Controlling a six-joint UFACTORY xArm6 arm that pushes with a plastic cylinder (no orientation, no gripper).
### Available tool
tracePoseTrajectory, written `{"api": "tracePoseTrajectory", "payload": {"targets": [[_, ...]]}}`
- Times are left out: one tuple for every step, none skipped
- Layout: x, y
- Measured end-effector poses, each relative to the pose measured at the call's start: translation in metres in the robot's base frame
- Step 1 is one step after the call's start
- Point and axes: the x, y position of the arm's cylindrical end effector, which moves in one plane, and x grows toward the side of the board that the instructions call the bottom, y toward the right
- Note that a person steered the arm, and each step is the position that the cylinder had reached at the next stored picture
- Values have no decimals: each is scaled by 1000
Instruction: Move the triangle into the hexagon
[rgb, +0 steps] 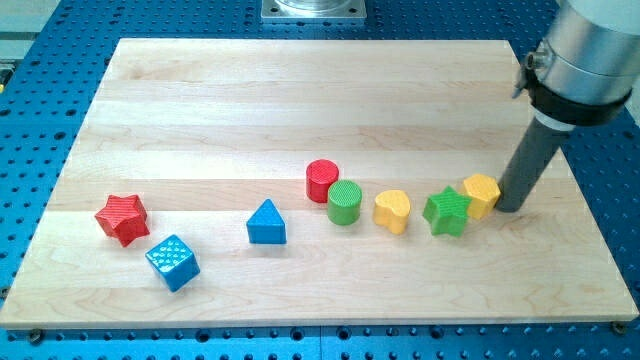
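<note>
The blue triangle (266, 223) lies left of the board's middle, toward the view's bottom. The yellow hexagon (482, 194) sits at the right, touching the green star (447, 211) on its left. My tip (509, 208) stands right beside the hexagon's right side, touching or nearly touching it. The triangle is far to the left of my tip, with several blocks between them.
A red cylinder (322, 180), green cylinder (344, 203) and yellow heart (392, 211) form a row between triangle and star. A red star (122, 218) and blue cube (172, 262) lie at the left. The wooden board (300, 90) has blue perforated table around it.
</note>
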Motion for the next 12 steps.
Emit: {"api": "tracePoseTrajectory", "payload": {"targets": [[10, 50], [66, 54], [90, -79], [62, -166], [52, -216], [33, -250], [23, -272], [78, -263], [73, -288], [28, -304], [-21, -303], [-77, -327]]}}
